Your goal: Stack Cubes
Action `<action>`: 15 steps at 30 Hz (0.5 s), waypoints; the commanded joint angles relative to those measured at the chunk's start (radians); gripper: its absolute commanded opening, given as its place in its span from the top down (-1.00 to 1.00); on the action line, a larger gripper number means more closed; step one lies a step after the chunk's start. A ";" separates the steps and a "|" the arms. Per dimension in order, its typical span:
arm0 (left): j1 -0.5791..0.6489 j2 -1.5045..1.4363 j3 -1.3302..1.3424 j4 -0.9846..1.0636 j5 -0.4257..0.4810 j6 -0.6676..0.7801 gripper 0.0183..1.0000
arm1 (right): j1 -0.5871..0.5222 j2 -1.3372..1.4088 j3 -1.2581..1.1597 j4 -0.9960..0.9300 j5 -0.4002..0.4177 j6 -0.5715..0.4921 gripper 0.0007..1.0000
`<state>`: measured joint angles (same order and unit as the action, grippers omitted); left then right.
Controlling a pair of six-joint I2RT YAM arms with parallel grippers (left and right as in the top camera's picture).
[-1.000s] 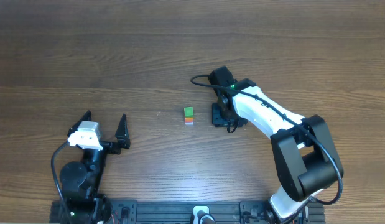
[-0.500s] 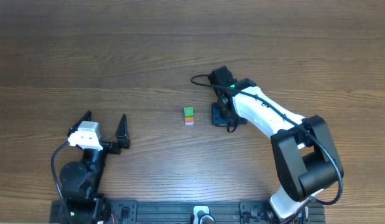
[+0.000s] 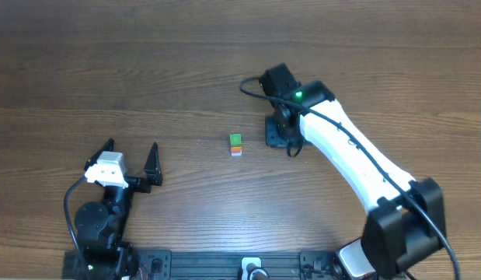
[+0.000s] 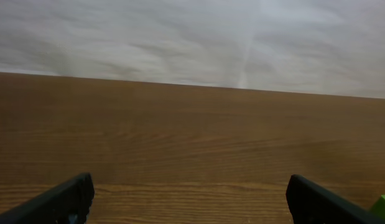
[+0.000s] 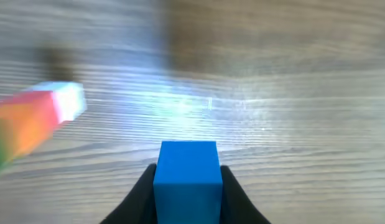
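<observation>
With the right gripper (image 3: 280,137), just right of centre in the top view, clamps a small blue plastic cube (image 5: 187,171). In the right wrist view, shows that cube squeezed between the two dark fingers (image 5: 142,193) at the bottom middle of the frame, its upper face brightly lit, with the brown wood-grain table (image 5: 292,93) behind it. Cannot tell there whether the cube's underside touches the wood. From above, hides the blue cube under the black gripper body and the white arm link that runs down to the lower right corner.

Places the stack of small cubes (image 3: 236,145) at the middle of the top view, just left of the right gripper with a strip of bare wood between. Stacks green on top, orange under it, white lowest. In the right wrist view, puts the same stack at the left edge, blurred, as slanting green, orange and white bands, apart from the blue cube.

Has the left gripper (image 3: 131,158) at the lower left of the top view, well apart from the stack, fingers spread wide with nothing between. In the left wrist view, sets its two dark fingertips (image 4: 61,202) at the bottom corners. Shows bare table between them, a pale wall (image 4: 180,37) across the upper frame, and a sliver of green at the bottom right corner.
</observation>
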<state>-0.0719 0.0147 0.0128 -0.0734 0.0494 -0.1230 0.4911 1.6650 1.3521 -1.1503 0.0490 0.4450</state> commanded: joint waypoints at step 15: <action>-0.005 -0.008 -0.007 0.002 0.010 0.014 -1.00 | 0.232 0.118 0.311 -0.138 0.045 0.106 0.98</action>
<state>-0.0719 0.0147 0.0128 -0.0738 0.0494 -0.1230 0.7086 1.7401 1.6176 -1.2793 0.0856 0.5209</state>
